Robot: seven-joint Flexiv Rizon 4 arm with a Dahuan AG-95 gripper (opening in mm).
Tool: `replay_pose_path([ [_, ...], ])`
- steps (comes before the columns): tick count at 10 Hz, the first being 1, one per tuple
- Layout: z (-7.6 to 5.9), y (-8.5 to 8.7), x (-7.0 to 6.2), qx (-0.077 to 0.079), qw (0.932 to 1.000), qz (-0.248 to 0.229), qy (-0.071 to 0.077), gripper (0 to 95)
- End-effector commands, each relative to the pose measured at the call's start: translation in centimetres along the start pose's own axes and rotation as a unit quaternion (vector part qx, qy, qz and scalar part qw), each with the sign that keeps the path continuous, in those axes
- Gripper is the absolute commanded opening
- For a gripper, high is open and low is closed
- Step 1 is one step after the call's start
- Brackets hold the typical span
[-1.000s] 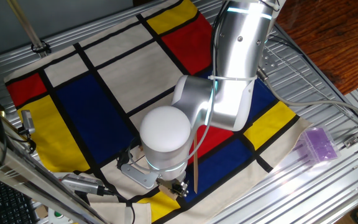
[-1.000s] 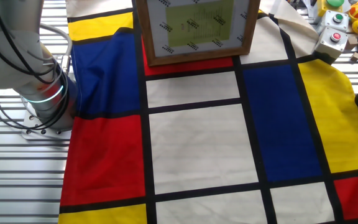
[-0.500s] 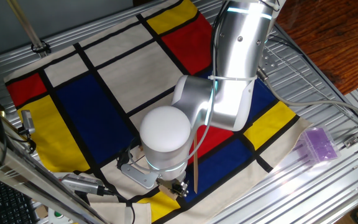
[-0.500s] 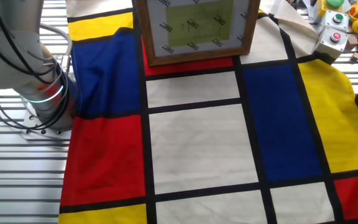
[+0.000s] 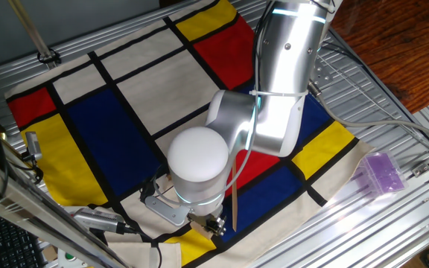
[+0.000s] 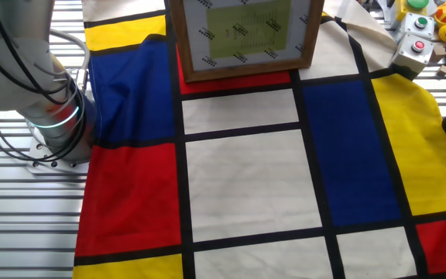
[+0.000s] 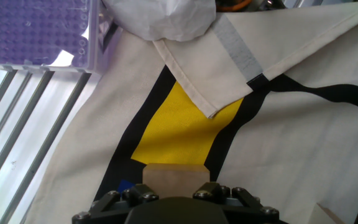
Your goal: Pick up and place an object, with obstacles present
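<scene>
In the hand view the small tan wooden block [image 7: 174, 175] sits between my fingertips [image 7: 135, 194] at the bottom edge, over a yellow patch of the cloth. The gripper [image 7: 174, 194] looks closed on the block's two sides. In one fixed view the gripper [image 5: 213, 223] is low at the cloth's front edge, mostly hidden under the white wrist, and the block shows at the fingertips. A narrow wooden stick [image 5: 234, 199] lies just right of the hand. A tan corner [image 7: 331, 213] at the lower right may be the wider plank. The other fixed view shows neither gripper nor block.
A purple translucent box [image 5: 380, 173] lies on the slatted table right of the cloth, also in the hand view [image 7: 36, 31]. A folded cloth corner [image 7: 210, 93] and white crumpled material [image 7: 166, 15] lie ahead. A wood-framed board [image 6: 242, 35] and button box [image 6: 415, 48] show in the other fixed view.
</scene>
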State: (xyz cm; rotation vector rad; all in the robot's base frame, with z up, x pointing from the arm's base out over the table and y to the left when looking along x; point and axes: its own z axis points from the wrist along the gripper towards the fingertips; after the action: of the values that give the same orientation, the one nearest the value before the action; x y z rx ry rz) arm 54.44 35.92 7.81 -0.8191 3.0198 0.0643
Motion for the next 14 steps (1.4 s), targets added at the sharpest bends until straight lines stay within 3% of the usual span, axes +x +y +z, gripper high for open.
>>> replay_pose_path([
  [1,0.0,0.0,0.0,0.000,1.0000,0.000,0.000,38.0],
  [6,0.2,0.0,0.0,0.002,1.0000,-0.009,0.002,38.0],
  [7,0.2,0.0,0.0,0.002,0.9999,-0.010,0.002,76.0],
  [11,-0.2,0.0,-0.1,0.001,1.0000,-0.006,0.004,76.0],
  [12,-1.0,-0.1,-0.1,0.003,0.9999,-0.006,0.009,57.0],
  [13,-1.9,-0.2,-0.1,0.001,0.9999,-0.006,0.009,57.0],
  [14,-3.6,-0.3,-0.1,0.001,1.0000,-0.001,0.009,38.0],
])
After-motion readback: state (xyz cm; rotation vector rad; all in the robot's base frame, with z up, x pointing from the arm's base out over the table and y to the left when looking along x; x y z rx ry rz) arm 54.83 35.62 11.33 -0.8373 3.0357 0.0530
